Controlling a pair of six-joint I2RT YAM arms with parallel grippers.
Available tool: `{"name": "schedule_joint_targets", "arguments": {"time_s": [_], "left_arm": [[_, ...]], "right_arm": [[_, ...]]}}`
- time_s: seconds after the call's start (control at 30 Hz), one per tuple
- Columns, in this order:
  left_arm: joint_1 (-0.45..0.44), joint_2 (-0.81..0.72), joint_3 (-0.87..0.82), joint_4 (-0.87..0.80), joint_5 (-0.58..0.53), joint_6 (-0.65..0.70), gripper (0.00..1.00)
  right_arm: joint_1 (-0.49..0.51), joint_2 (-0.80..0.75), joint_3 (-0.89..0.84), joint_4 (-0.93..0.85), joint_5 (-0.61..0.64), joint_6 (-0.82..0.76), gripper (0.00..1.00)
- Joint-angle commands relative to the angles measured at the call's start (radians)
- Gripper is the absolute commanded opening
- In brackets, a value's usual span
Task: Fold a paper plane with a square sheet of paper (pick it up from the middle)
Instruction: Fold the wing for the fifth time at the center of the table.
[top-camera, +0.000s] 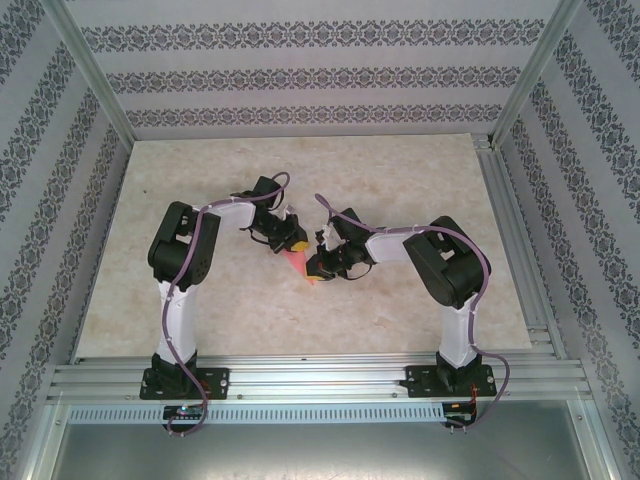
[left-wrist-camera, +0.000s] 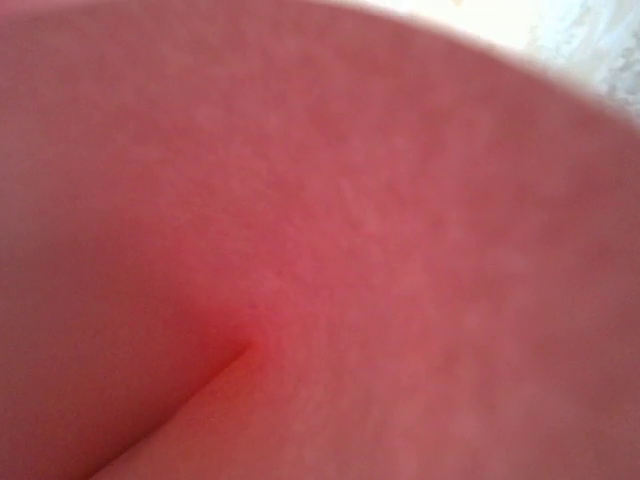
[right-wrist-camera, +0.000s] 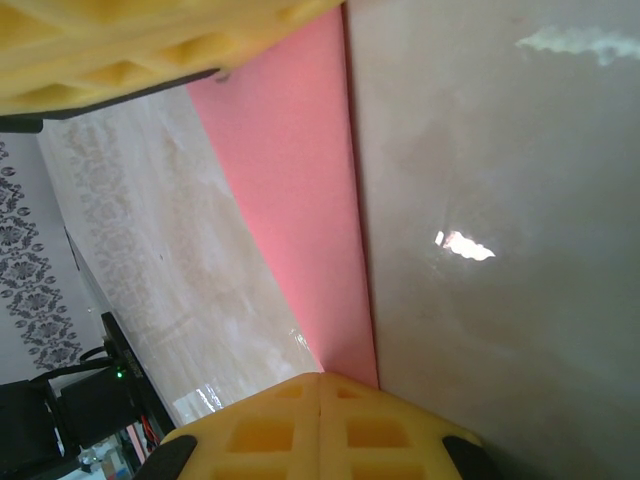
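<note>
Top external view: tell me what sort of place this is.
Probably a purpose-built robot test cell: an aluminium frame boxes in a marble-look table, patterned wall panels line the sides, and the left arm and right arm are bolted to its near rail.

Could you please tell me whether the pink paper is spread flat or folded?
Folded. The pink paper shows as a narrow tapering wedge, and the left wrist view shows a crease in it.

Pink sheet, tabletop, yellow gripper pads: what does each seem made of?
Pink sheet: thin matte paper, judging by its flat, glare-free colour and sharp straight edge. Tabletop: glossy marble-patterned surface, stone or laminate, can't tell; it mirrors light spots. Yellow pads: moulded plastic or rubber, probably, with a waffle grid of recesses.
</note>
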Motion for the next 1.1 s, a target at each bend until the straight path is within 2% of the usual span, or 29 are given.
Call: {"name": "schedule_joint_targets", "arguments": {"time_s": [0.0,0.27,0.63,0.83,0.93,1.07], "left_arm": [[0.008,0.012,0.040,-0.052,-0.125,0.066,0.09],[0.060,0.051,0.093,-0.067,-0.146,0.108,0.09],[0.139,0.151,0.274,-0.165,-0.147,0.164,0.12],[0.162,0.185,0.341,-0.183,-0.066,0.166,0.17],[0.164,0.200,0.348,-0.197,-0.014,0.173,0.15],[0.162,0.190,0.335,-0.225,-0.001,0.203,0.15]], "right_arm": [[0.019,0.083,-0.026,-0.065,0.084,0.000,0.00],[0.020,0.099,-0.035,-0.059,0.083,0.003,0.00],[0.020,0.103,-0.034,-0.065,0.084,0.000,0.00],[0.019,0.112,-0.024,-0.071,0.091,0.003,0.00],[0.017,0.105,-0.021,-0.070,0.095,0.005,0.00],[0.010,0.004,-0.014,-0.041,0.073,0.021,0.00]]}}
